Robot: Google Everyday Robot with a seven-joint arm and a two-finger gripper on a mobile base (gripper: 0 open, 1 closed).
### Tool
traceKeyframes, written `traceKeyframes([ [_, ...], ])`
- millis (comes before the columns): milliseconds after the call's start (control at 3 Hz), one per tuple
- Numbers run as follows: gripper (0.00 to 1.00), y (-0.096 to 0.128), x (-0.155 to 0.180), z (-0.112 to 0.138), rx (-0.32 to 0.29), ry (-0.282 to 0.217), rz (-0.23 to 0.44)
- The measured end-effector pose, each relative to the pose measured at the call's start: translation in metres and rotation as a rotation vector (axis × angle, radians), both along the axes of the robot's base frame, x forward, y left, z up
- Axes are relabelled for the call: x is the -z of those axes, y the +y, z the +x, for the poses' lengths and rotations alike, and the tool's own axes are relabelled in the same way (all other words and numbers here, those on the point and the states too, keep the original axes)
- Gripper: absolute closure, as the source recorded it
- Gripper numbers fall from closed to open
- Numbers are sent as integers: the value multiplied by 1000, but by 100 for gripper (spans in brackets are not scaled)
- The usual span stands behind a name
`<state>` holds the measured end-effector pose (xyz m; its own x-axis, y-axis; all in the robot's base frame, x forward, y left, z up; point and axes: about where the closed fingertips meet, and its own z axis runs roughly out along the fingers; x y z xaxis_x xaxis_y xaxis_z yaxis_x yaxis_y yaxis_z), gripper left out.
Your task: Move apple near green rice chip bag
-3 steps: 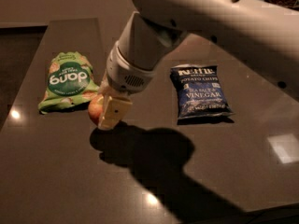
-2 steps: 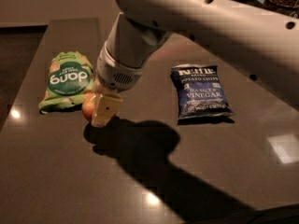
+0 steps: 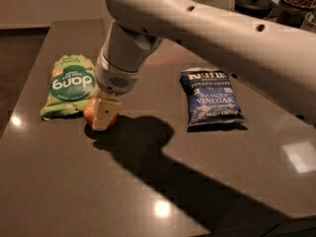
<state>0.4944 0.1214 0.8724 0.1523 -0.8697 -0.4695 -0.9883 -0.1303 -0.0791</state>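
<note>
One round apple (image 3: 90, 110) clasped in gripper (image 3: 102, 115) — beside crinkled green rice chip bag (image 3: 69, 85).

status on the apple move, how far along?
Mostly done: the apple sits right beside the green rice chip bag, at its near corner; contact unclear. In hand: the claw is clamped on the apple, low over the table. Left: release and back off.

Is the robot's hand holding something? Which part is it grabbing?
Yes. The gripper, beside the green rice chip bag, seems to hold the apple by its sides. One finger covers the near side; the other is hidden.
</note>
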Motion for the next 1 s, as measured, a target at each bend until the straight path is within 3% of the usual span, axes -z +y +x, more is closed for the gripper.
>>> traceKeyframes([
  [333, 75, 5, 2, 10, 18, -13, -4],
  [1000, 13, 7, 1, 7, 11, -15, -6],
])
